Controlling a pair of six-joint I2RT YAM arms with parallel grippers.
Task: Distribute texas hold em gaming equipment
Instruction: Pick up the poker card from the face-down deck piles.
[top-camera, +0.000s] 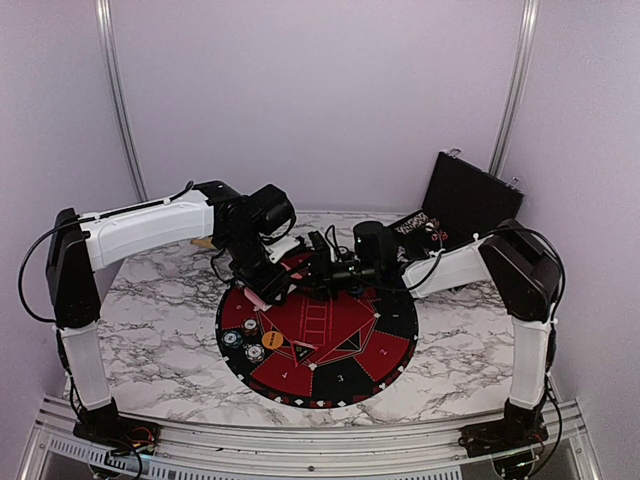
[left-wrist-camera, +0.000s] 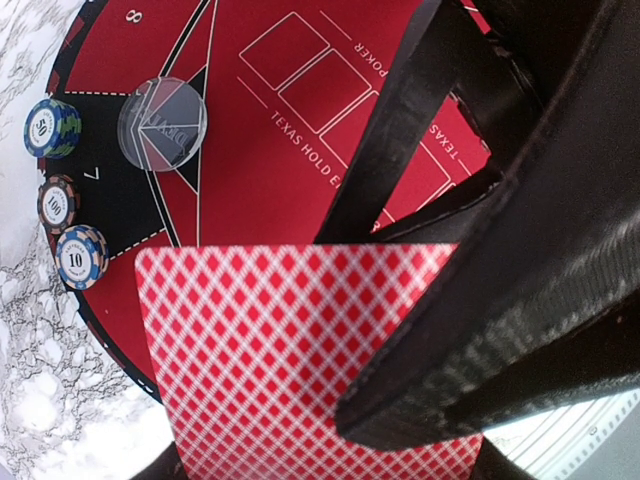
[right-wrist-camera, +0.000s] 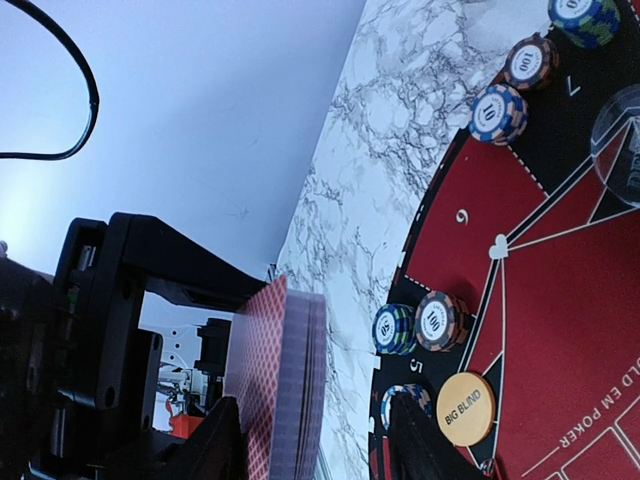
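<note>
Held stock: a deck of pink-red diamond-backed playing cards (left-wrist-camera: 280, 360), clenched on edge in the left gripper (top-camera: 264, 286) above the round red-and-black felt mat (top-camera: 345, 350). The right gripper (right-wrist-camera: 312, 420) straddles the deck with its fingers apart, a gap showing on the mat side, grasping nothing that can be seen. Hazards, as judged: a pinch taken too deep may draw several cards at once; a sideways pull may drag the whole deck from the left grip and scatter it; a low finger may topple the nearest chips. Count: one deck, cards not countable; six dark-and-white-edged poker chip stacks, three beside seat 7 (left-wrist-camera: 57, 203) and three beside seat 5 (right-wrist-camera: 440, 320), one half hidden; one orange round BIG BLIND disc (right-wrist-camera: 465, 408); one clear round plastic disc (left-wrist-camera: 163, 123); no blue disc in view.
</note>
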